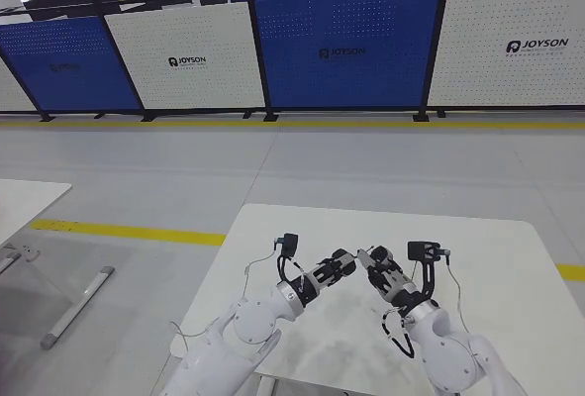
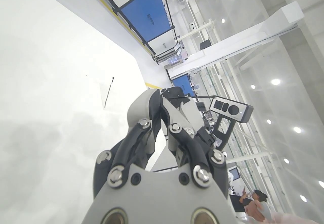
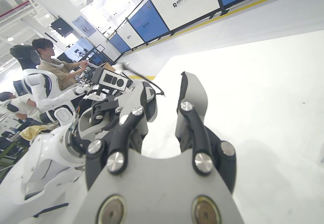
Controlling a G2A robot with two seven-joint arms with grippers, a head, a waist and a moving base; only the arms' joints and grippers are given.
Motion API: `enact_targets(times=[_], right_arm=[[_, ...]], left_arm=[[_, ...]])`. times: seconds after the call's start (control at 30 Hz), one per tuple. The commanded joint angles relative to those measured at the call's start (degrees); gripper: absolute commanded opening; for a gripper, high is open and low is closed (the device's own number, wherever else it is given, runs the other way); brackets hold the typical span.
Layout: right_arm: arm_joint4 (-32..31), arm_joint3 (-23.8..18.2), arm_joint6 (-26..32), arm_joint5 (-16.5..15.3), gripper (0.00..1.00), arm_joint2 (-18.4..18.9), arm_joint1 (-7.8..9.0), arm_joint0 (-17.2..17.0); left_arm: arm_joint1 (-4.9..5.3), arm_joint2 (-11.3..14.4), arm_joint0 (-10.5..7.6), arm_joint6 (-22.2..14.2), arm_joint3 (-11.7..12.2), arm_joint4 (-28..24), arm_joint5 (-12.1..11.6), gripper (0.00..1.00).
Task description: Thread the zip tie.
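My two grippers meet tip to tip above the middle of the white table. The left gripper has its fingers pressed together. A thin black zip tie arcs out from where those fingertips sit and ends beside one finger of my right gripper. The grip itself is hidden behind that finger. The right gripper is open, with nothing between its pads. Another black zip tie lies flat on the table, off to the side of the left gripper.
The table's far edge and rounded corner lie just beyond the grippers. A second white table stands at the left across the floor. Blue and white panel screens line the back, behind a yellow floor line.
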Motion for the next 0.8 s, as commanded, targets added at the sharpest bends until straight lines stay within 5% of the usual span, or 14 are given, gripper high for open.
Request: enact_targets(times=[0.0, 0.2, 0.33, 0.77], right_arm=[[-0.31, -0.14, -0.29, 0.27, 0.26, 0.08, 0.01, -0.12], [-0.64, -0.81, -1.14, 0.57, 0.21, 0.68, 0.10, -0.91], [-0.86, -1.24, -1.19, 0.59, 0.00, 0.99, 0.17, -1.29], [-2.35, -1.80, -0.08, 0.05, 0.00, 0.66, 0.28, -1.30]], left_arm=[[-0.01, 0.05, -0.04, -0.07, 0.06, 0.09, 0.04, 0.00], [-0.02, 0.11, -0.10, -0.21, 0.10, 0.32, 0.08, 0.00], [-0.04, 0.28, -0.08, -0.27, 0.05, 0.53, 0.09, 0.00], [0.03, 0.16, 0.31, -0.71, -0.85, 0.73, -0.48, 0.00]])
